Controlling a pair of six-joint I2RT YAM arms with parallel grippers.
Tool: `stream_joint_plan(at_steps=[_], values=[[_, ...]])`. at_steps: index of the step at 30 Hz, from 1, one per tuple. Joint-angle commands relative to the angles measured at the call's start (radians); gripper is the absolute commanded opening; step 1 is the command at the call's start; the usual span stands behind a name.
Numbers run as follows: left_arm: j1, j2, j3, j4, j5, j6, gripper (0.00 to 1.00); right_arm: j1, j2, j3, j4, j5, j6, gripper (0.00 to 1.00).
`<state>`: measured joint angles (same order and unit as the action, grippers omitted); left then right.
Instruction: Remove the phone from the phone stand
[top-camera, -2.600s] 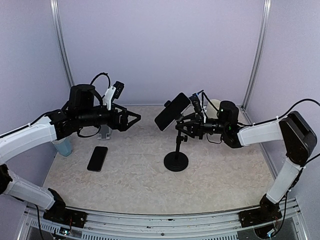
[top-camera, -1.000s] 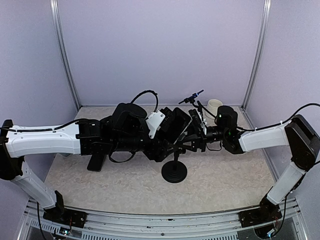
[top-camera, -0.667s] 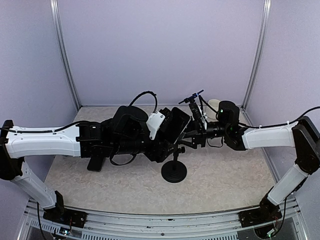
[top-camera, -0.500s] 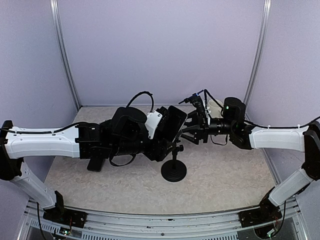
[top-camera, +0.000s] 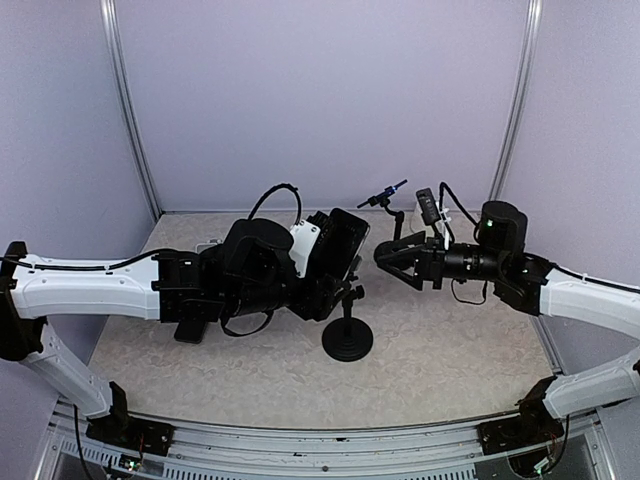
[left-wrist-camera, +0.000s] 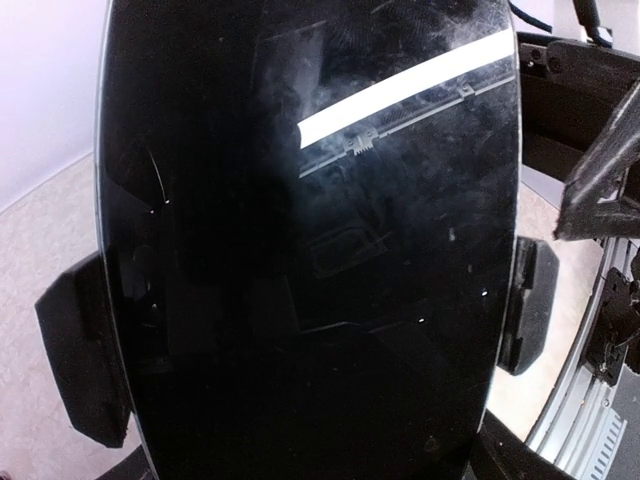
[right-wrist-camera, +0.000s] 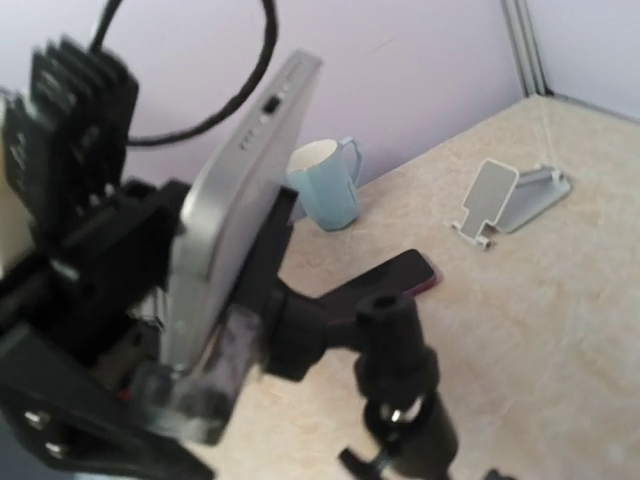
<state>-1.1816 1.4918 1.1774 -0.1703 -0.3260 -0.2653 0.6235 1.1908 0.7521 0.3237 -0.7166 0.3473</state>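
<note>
The phone (top-camera: 345, 232) is a black slab with a silver edge, still against the clamp head of the black phone stand (top-camera: 348, 340). My left gripper (top-camera: 336, 256) reaches across from the left and is shut on the phone. In the left wrist view the dark screen (left-wrist-camera: 300, 200) fills the frame, with black fingers (left-wrist-camera: 80, 370) pressed on both long edges. The right wrist view shows the phone's silver side (right-wrist-camera: 240, 190) and the stand's neck (right-wrist-camera: 400, 350) behind it. My right gripper (top-camera: 386, 258) hangs open just right of the stand, touching nothing.
A second dark phone (right-wrist-camera: 400, 275) lies flat on the table left of the stand. A light blue mug (right-wrist-camera: 325, 185) and a small silver stand (right-wrist-camera: 505, 200) sit farther left. A thin black rod with a blue tip (top-camera: 385, 193) pokes up behind the phone.
My right gripper has let go of the stand, opened wider and pulled back to the right. My left gripper stays on the phone, which has shifted slightly left.
</note>
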Motion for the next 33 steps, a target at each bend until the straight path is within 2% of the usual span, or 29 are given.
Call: stream_joint_plan(at_steps=[1, 8, 20, 25, 33], values=[[-0.006, -0.014, -0.002, 0.04, -0.067, -0.008, 0.54, 0.002, -0.097, -0.044, -0.025, 0.068, 0.253, 0.71], [-0.016, -0.005, 0.013, 0.047, -0.062, 0.002, 0.52, 0.011, -0.11, -0.035, -0.049, 0.099, 0.416, 0.71], [-0.081, 0.091, 0.112, 0.01, -0.119, 0.0, 0.51, 0.109, -0.158, -0.046, -0.083, 0.167, 0.387, 0.71], [-0.091, 0.103, 0.121, 0.016, -0.116, 0.01, 0.5, 0.119, -0.171, -0.084, -0.074, 0.178, 0.389, 0.68], [-0.093, 0.114, 0.143, 0.002, -0.109, 0.011, 0.47, 0.129, -0.099, -0.082, 0.029, 0.159, 0.393, 0.59]])
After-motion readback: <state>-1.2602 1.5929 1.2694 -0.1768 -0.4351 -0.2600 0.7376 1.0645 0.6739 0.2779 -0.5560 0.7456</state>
